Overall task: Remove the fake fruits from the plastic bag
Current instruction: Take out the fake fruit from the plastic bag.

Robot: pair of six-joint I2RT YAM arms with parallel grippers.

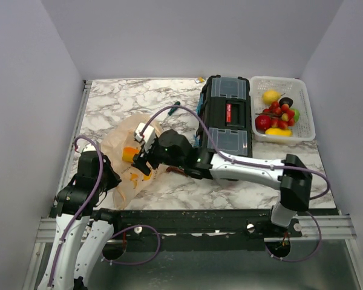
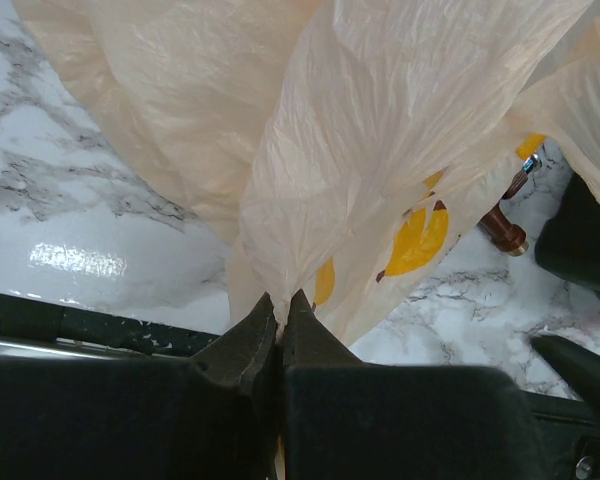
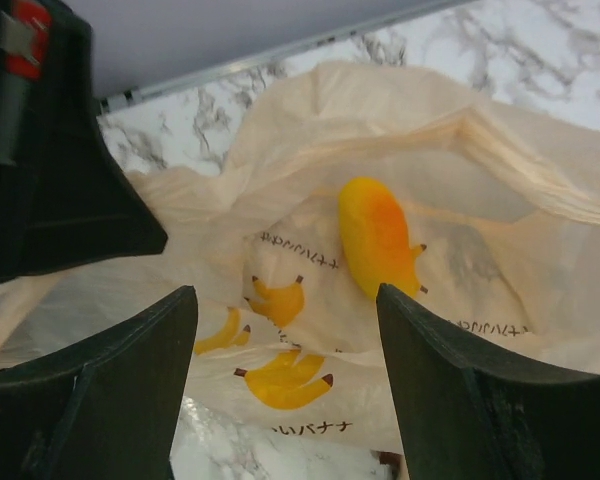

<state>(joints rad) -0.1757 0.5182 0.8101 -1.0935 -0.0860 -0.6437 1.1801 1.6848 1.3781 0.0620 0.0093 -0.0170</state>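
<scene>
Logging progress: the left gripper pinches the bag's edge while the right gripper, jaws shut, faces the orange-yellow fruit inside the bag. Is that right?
Not the jaws: the right wrist view shows the right gripper open. The left gripper does pinch the plastic bag, and the orange-yellow fruit lies inside it.

The left arm (image 1: pixel 72 208) has white lower tubes and bulky black joint housings. One purple cable (image 1: pixel 88 139) loops over its top joint, and a second purple loop (image 1: pixel 159 241) hangs near its base. The right arm (image 1: pixel 248 169) wears a long white shell between black joints. A long purple lead (image 1: pixel 199 128) arcs along it, and small green lights (image 1: pixel 167 147) glow on the black wrist housings. The right hand (image 1: pixel 140 164) is black and carries a white block (image 1: pixel 146 131) on top. Up close, its fingers (image 3: pixel 120 390) are matte black wedges with flat inner faces. The left hand (image 2: pixel 280 300) has black fingertips (image 2: pixel 245 345) that taper to narrow points from a wide black body.
</scene>
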